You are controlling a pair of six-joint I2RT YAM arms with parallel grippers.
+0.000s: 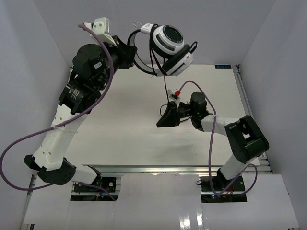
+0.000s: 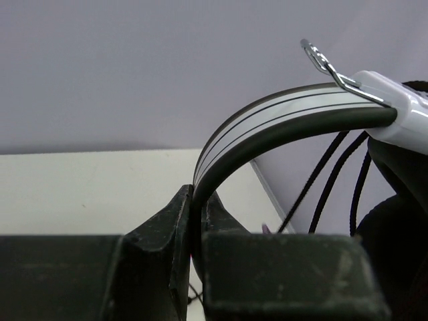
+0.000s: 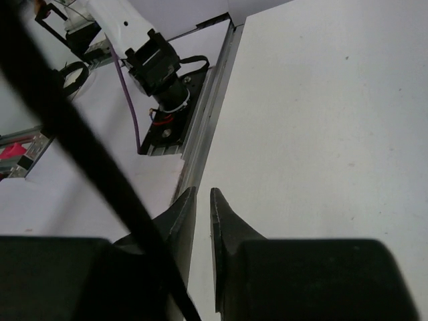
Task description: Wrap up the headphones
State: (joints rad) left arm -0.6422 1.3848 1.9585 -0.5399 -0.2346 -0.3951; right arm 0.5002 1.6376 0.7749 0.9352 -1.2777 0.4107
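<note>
Surroundings: white table (image 1: 124, 120), closed in by pale grey walls (image 1: 48, 28) on three sides.

Headphones: the headphones (image 1: 169, 40) hang in the air near the far wall, well above the table. The two earcups are close together and turned sideways.

Left gripper: the left gripper (image 1: 130, 50) is raised high and clamps the headband (image 2: 267, 124). In the left wrist view the band's middle sits pinched between the two black fingers (image 2: 167, 234).

Cord: the thin black cord (image 1: 166, 88) drops from the earcups down toward the right gripper. In the left wrist view several strands show under the band, but I cannot tell how many turns are made.

Right gripper: the right gripper (image 1: 163, 120) hovers low over the table, below the headphones. Its jaws stand almost together with only a thin slit, and nothing shows between them. The cord crosses in front of its camera beside one finger, so it appears to be outside the jaws.

Step in hand: I judge this to be the winding. One arm holds the headset like a spool and the other should lead the cord around it.

Next move: it calls for the right gripper to take the cord properly and then carry it around the headset with light tension. The left grip must not slip.
</note>
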